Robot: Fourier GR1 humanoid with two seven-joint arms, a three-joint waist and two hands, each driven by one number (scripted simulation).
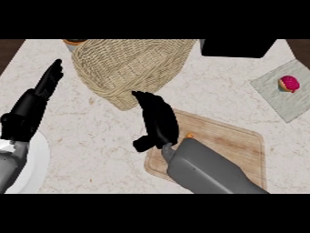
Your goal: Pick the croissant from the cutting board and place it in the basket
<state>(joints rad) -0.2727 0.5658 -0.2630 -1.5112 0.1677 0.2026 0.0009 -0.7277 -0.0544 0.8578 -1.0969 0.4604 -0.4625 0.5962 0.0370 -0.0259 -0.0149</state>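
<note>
Centrally, the right hand (156, 122) hovers over the cutting board's (234, 144) 10 o'clock corner. Its fingers are stretched toward 12 o'clock, ending at the basket's (127, 63) near rim, with the thumb out toward 7 o'clock; it grasps nothing visible. Only an orange sliver of the croissant (189, 135) shows, on the board beside the wrist, the rest hidden under the forearm. At 9 o'clock the left hand (42, 93) rests open, fingers up, above a white plate (37, 168). At 2 o'clock a pink pastry (289, 83) sits on a grey mat (292, 103) on the counter (90, 132).
</note>
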